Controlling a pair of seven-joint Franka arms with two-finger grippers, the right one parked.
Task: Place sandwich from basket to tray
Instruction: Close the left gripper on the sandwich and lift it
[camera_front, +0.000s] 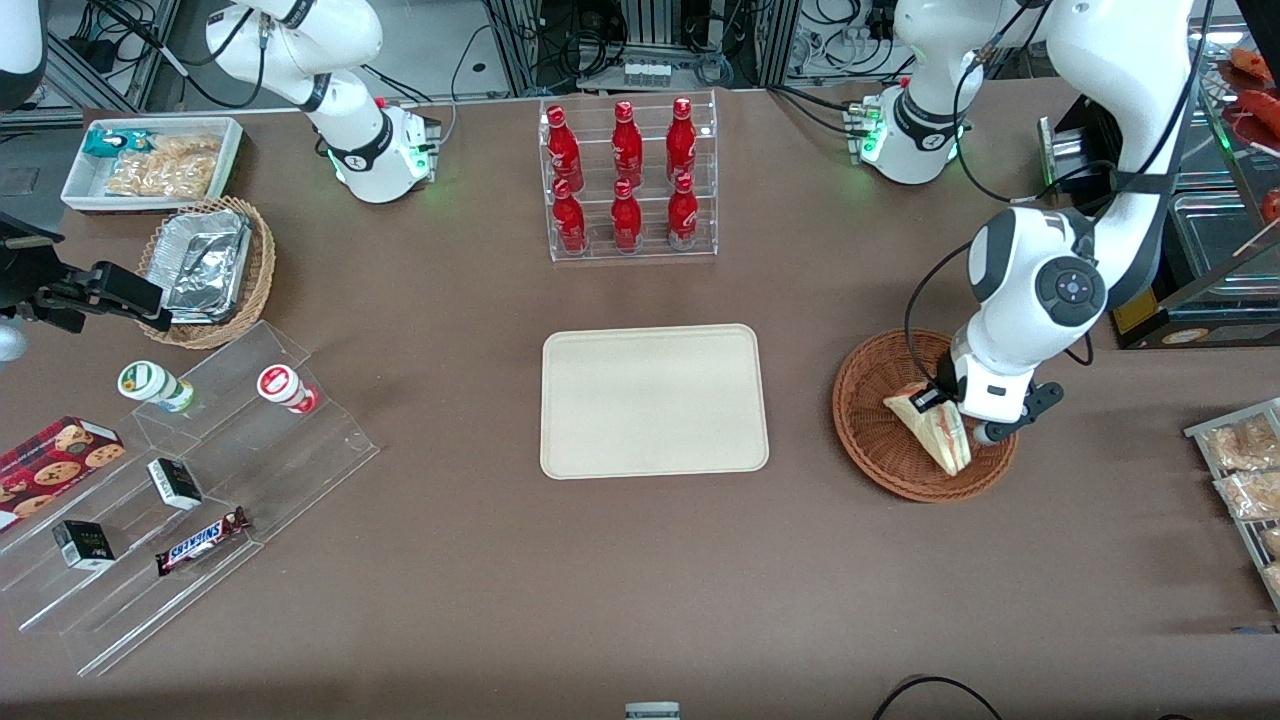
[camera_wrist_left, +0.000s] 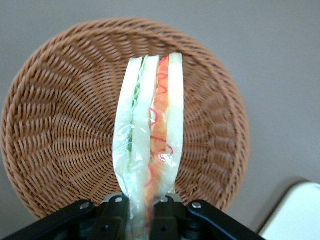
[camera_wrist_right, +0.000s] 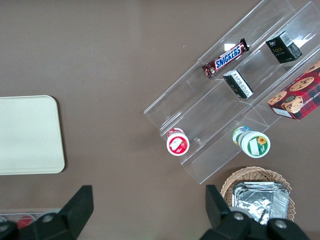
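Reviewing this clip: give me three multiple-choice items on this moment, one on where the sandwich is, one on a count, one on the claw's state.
1. Where is the sandwich?
A. on the tray
B. over the basket
C. in the bottle rack

2. How many red bottles are in the rack?
A. four
B. six
C. eight

3. What is the claw doing?
A. shut on the sandwich
B. open over the tray
C. holding a bottle

Answers:
1 B: the basket lies beneath the sandwich, and the tray is bare.
2 B: two rows of three.
3 A: its fingers pinch the wrapped wedge.

robot lab: mock shop table (camera_front: 640, 560), cabled racks (camera_front: 650, 40).
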